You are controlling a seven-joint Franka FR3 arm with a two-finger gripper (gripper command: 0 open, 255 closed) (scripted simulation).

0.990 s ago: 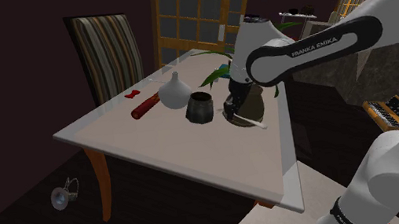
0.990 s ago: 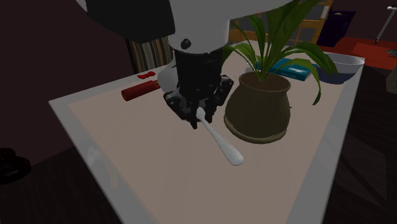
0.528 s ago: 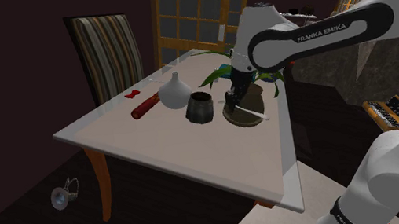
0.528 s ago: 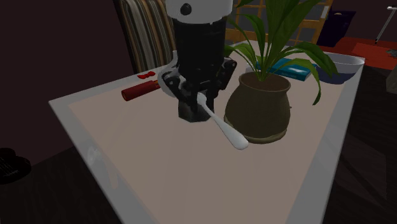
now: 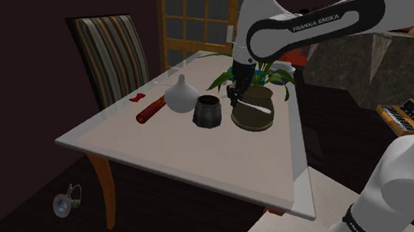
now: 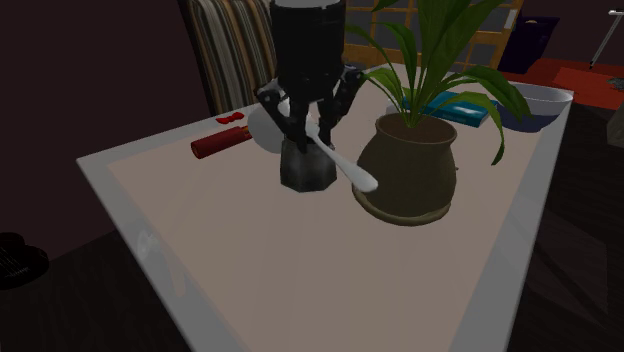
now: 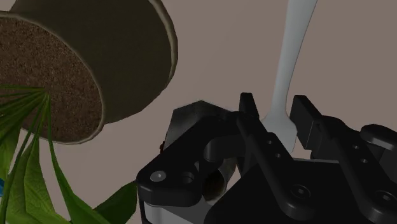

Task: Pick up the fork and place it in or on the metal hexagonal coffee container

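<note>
My black gripper [image 6: 312, 120] is shut on one end of a white fork [image 6: 345, 168], which slants down and away from the fingers, clear of the table. In the shoulder view the gripper [image 5: 236, 96] hangs between the dark hexagonal coffee container [image 5: 207, 111] and the plant pot, with the fork [image 5: 258, 107] crossing in front of the pot. In the second exterior view the coffee container [image 6: 305, 170] stands just below the gripper. The wrist view has the fork [image 7: 289, 57] clasped between both fingers [image 7: 251, 118], and a grey corner of the container [image 7: 188, 121] behind the hand.
A brown potted plant [image 6: 408, 170] stands close beside the gripper. A white vase [image 5: 180, 96] and a red cylinder [image 5: 150, 111] lie past the container. A blue book [image 6: 462, 110] and bowl [image 6: 540, 105] sit at the far end. A striped chair [image 5: 111, 54] stands behind the table [image 5: 160, 150].
The gripper has risen with the fork and shifted from the plant pot's front toward the coffee container, now hanging beside it.
</note>
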